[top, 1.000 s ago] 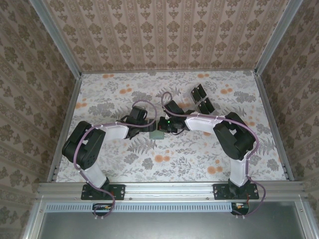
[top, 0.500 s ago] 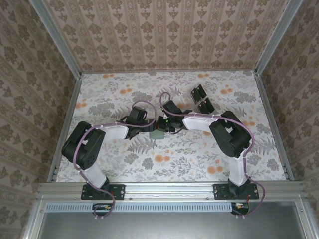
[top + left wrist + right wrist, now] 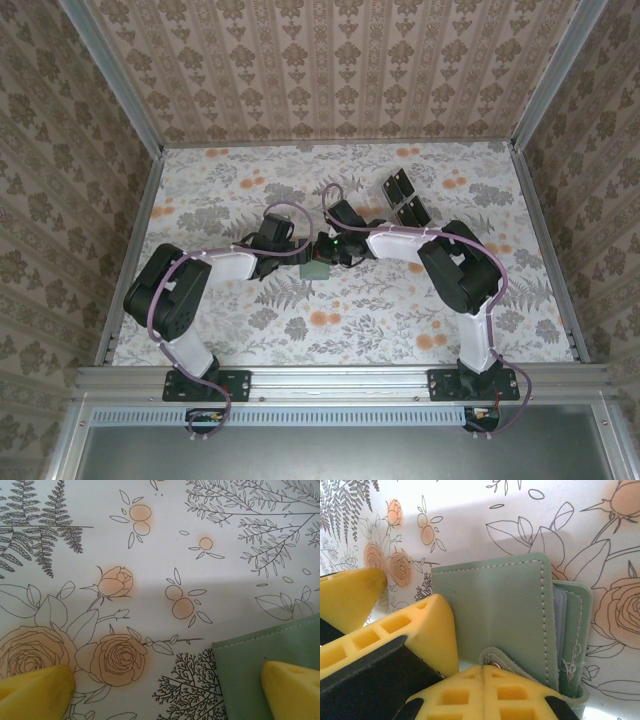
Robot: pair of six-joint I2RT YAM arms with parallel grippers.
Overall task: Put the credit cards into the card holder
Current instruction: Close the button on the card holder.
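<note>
The sage-green card holder (image 3: 317,269) lies mid-table between both arms. In the right wrist view the card holder (image 3: 495,605) is partly unfolded, with a grey inner layer (image 3: 559,617) showing at its right side. My right gripper (image 3: 483,666) is shut on its snap tab (image 3: 520,667). My left gripper (image 3: 165,697) is open and straddles the holder's corner (image 3: 250,670), with one yellow fingertip (image 3: 292,690) over the green flap and the other (image 3: 35,690) over the floral cloth. Black credit cards (image 3: 398,185) (image 3: 413,211) stand at the back right. Both grippers (image 3: 303,262) (image 3: 332,256) meet at the holder.
The table wears a floral cloth (image 3: 330,330) and is fenced by wallpapered walls and metal rails (image 3: 130,260). The cards stand behind the right arm's forearm (image 3: 400,243). Open cloth lies along the front and at the left.
The right arm's elbow has drifted slightly left and its wrist has edged closer to the holder. The left arm and the holder have stayed put.
</note>
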